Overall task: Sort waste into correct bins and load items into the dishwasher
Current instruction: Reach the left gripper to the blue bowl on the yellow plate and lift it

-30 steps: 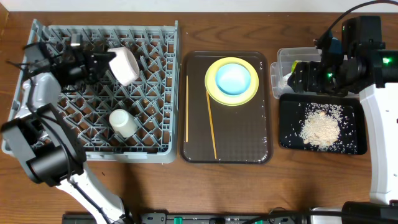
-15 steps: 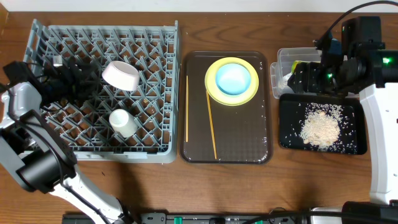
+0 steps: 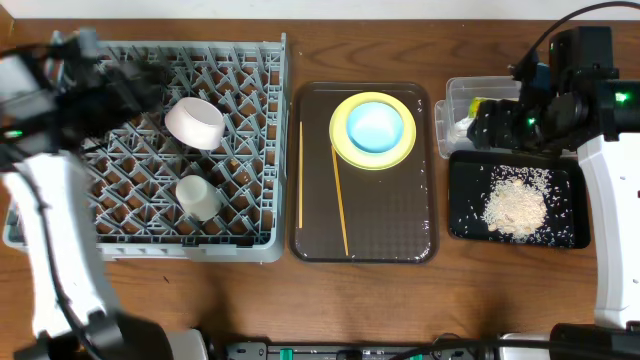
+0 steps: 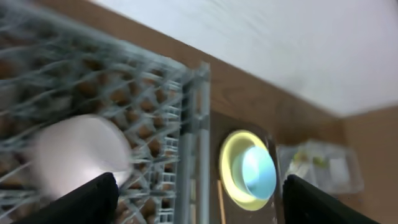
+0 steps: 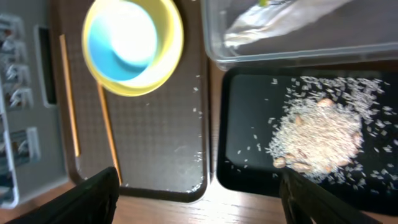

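Note:
The white bowl lies tilted on the pegs of the grey dish rack, with the small white cup just in front of it. My left gripper is blurred at the rack's far left, open and empty, apart from the bowl. The light blue bowl sits in the yellow plate on the brown tray. Two chopsticks lie beside it. My right gripper hangs open and empty over the clear tub, which holds the wrapper and paper. Rice scraps lie in the black tray.
The dark brown serving tray lies between the rack and the two bins. In the right wrist view the tray and black tray nearly touch. Bare wooden table runs along the front.
My left gripper opened and let go of the white bowl, which now rests on the rack. The left arm pulled back and swung up to the rack's far-left corner. The right arm stayed put.

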You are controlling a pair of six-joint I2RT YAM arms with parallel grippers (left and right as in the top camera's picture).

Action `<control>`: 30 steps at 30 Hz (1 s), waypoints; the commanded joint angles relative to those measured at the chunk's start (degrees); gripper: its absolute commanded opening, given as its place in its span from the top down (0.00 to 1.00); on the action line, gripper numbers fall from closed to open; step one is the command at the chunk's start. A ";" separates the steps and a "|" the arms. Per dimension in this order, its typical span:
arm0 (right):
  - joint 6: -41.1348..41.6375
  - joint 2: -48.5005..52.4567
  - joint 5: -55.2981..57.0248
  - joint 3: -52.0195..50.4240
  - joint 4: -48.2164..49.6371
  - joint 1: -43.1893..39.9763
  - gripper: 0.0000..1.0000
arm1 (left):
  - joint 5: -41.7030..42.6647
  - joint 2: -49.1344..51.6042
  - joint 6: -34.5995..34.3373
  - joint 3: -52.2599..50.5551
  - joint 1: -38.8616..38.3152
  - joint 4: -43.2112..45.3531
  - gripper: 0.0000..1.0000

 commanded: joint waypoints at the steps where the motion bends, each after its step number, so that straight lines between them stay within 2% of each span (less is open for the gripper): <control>1: 4.85 0.20 5.35 0.04 -0.11 0.42 0.16 | -17.64 -0.61 1.20 0.52 -12.94 0.31 0.12; 7: 6.14 0.22 5.92 0.04 -0.09 0.44 0.14 | -31.67 4.15 1.66 0.52 -31.39 3.96 0.12; 14: 6.12 0.20 5.92 0.04 -0.57 0.44 0.14 | -32.72 15.56 5.77 0.52 -44.76 12.83 0.13; 21: 6.14 0.20 5.92 0.04 -1.77 0.44 0.14 | -32.74 26.10 10.62 0.52 -52.00 19.71 0.16; 26: 6.14 0.22 5.92 0.04 -1.95 0.44 0.14 | -32.76 30.56 11.52 0.52 -54.64 21.94 0.18; 30: 6.14 0.20 5.92 0.04 -1.95 0.44 0.14 | -32.76 32.94 11.47 0.52 -55.19 21.79 0.31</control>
